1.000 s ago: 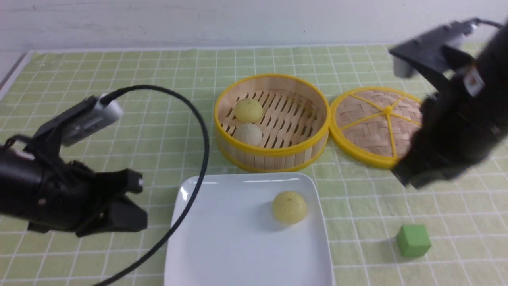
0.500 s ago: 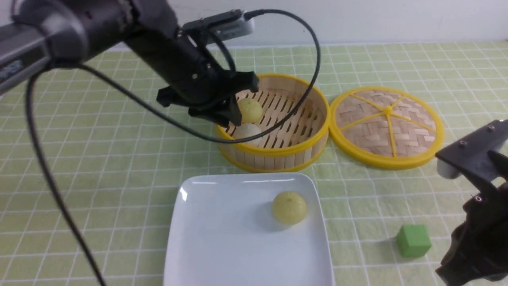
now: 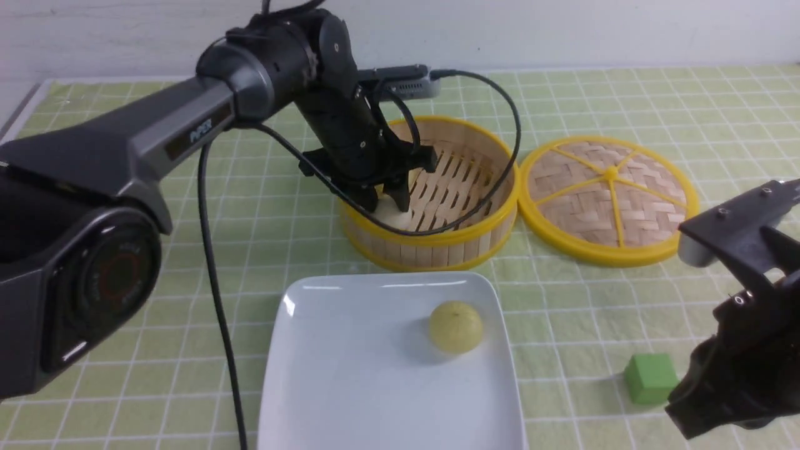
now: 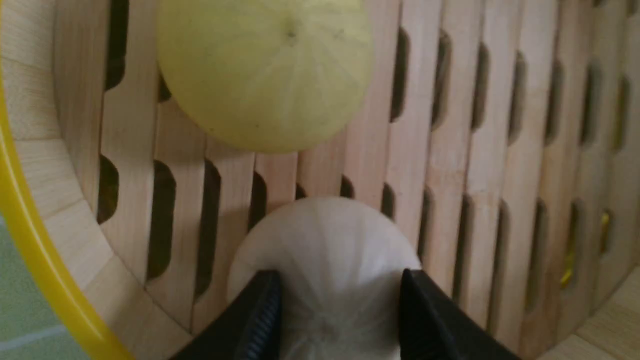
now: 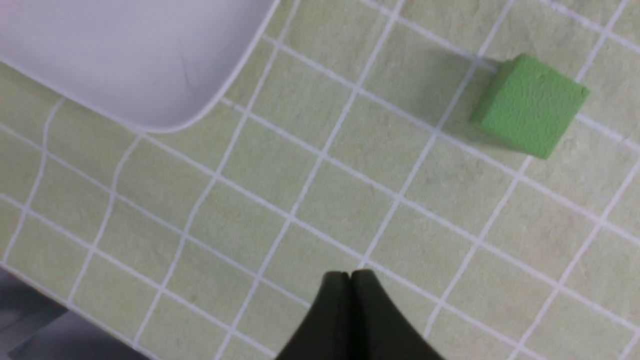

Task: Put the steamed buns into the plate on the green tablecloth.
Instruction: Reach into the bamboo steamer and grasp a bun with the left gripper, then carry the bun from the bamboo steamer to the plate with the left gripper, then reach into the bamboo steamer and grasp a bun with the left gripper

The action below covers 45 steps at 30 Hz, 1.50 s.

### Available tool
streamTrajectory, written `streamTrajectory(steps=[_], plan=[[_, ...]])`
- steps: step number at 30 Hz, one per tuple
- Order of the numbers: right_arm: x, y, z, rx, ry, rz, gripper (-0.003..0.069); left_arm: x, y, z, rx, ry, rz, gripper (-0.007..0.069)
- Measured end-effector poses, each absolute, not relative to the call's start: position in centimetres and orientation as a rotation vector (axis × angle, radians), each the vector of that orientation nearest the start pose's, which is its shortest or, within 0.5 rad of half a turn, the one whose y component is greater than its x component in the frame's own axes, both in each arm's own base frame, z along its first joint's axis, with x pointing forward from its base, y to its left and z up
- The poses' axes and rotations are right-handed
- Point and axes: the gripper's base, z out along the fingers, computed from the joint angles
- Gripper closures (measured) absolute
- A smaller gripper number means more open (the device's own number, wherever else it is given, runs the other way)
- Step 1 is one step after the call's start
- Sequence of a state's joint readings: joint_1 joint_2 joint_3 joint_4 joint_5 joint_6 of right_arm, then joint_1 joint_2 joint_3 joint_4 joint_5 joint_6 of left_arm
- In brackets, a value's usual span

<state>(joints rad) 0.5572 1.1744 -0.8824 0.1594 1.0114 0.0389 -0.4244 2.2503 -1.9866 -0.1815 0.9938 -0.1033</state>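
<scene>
The left gripper [image 4: 332,320] stands inside the steamer [image 3: 437,247] with its jaws spread fairly wide, one black finger [image 4: 262,315] on each side of the grey bun [image 4: 325,245]. The fingers lie right against the bun's flanks, but whether they press on it cannot be told. That bun sits on the slatted floor at the near left of the steamer, close to the yellow rim. Just beyond it, on the far side, lies a yellow bun [image 4: 265,70], parted from the grey one by a strip of bare slats; in the front view the gripper hides it. The left arm [image 3: 156,134] comes in from the left and bends down over the steamer's left rim, and a black cable [image 3: 512,144] loops from its wrist across the steamer. Just right of the steamer, the woven lid [image 3: 609,194] lies flat on the cloth [image 3: 187,250]. On the near side of the steamer is the plate [image 3: 350,375], with a third bun [image 3: 455,326] on its right half. The right gripper [image 5: 350,277] hangs at the near right, its tips pressed together with nothing between them, above bare cloth close to the green cube [image 5: 530,105], which rests on the cloth to the plate's right.
</scene>
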Motion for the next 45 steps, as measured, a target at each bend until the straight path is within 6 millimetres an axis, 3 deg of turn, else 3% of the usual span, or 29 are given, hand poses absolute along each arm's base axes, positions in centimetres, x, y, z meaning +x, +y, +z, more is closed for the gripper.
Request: streamTrajectory(steps=[4, 5, 7, 9, 11, 12, 16, 17, 18, 20, 23, 27, 28, 30, 33, 38, 40, 43, 45], plan=[[17.3, 12.2, 28.6, -0.630, 2.722, 0.362, 0.0660, 44.7, -21.6, 21.0, 0.327, 2.750, -0.375, 0.0402], [17.3, 12.2, 28.6, -0.627, 2.718, 0.367, 0.0659, 44.7, -21.6, 21.2, 0.327, 2.746, -0.378, 0.0463], [17.3, 12.2, 28.6, -0.625, 2.717, 0.370, 0.0657, 44.5, -21.6, 22.0, 0.323, 2.735, -0.395, 0.0561], [17.3, 12.2, 28.6, -0.625, 2.718, 0.371, 0.0657, 44.2, -21.5, 23.1, 0.326, 2.720, -0.403, 0.0589], [17.3, 12.2, 28.6, -0.626, 2.721, 0.370, 0.0657, 43.6, -21.3, 25.1, 0.335, 2.694, -0.412, 0.0596], [17.3, 12.2, 28.6, -0.626, 2.722, 0.370, 0.0656, 42.3, -20.7, 28.6, 0.352, 2.647, -0.419, 0.0597], [17.3, 12.2, 28.6, -0.628, 2.721, 0.366, 0.0653, 38.3, -18.5, 36.0, 0.421, 2.584, -0.355, 0.0597], [17.3, 12.2, 28.6, -0.628, 2.721, 0.366, 0.0653, 38.3, -18.5, 36.0, 0.422, 2.584, -0.351, 0.0597], [17.3, 12.2, 28.6, -0.630, 2.720, 0.360, 0.0652, 36.9, -17.7, 37.9, 0.434, 2.573, -0.337, 0.0597], [17.3, 12.1, 28.6, -0.633, 2.719, 0.354, 0.0650, 36.1, -17.3, 38.7, 0.436, 2.563, -0.335, 0.0597], [17.3, 12.1, 28.5, -0.638, 2.716, 0.340, 0.0648, 35.2, -17.2, 37.6, 0.440, 2.624, -0.358, 0.0595], [17.4, 12.1, 28.5, -0.639, 2.715, 0.338, 0.0645, 34.0, -18.2, 30.5, 0.448, 2.880, -0.457, 0.0581], [17.4, 12.1, 28.5, -0.639, 2.715, 0.338, 0.0645, 33.9, -18.2, 30.1, 0.451, 2.893, -0.456, 0.0580], [17.4, 12.1, 28.5, -0.639, 2.714, 0.337, 0.0644, 33.2, -18.9, 25.8, 0.473, 3.006, -0.426, 0.0553], [17.5, 12.1, 28.6, -0.636, 2.703, 0.340, 0.0642, 32.9, -20.0, 22.2, 0.480, 3.053, -0.392, 0.0482], [17.6, 12.1, 28.6, -0.634, 2.692, 0.339, 0.0635, 33.3, -21.0, 20.8, 0.467, 3.047, -0.384, 0.0319], [17.6, 12.1, 28.6, -0.633, 2.690, 0.339, 0.0631, 33.7, -21.2, 21.4, 0.448, 3.021, -0.387, 0.0250], [17.6, 12.1, 28.6, -0.633, 2.689, 0.340, 0.0627, 34.5, -21.4, 22.7, 0.430, 2.970, -0.389, 0.0210], [17.6, 12.2, 28.6, -0.630, 2.682, 0.342, 0.0623, 35.7, -21.6, 24.9, 0.395, 2.880, -0.389, 0.0197]])
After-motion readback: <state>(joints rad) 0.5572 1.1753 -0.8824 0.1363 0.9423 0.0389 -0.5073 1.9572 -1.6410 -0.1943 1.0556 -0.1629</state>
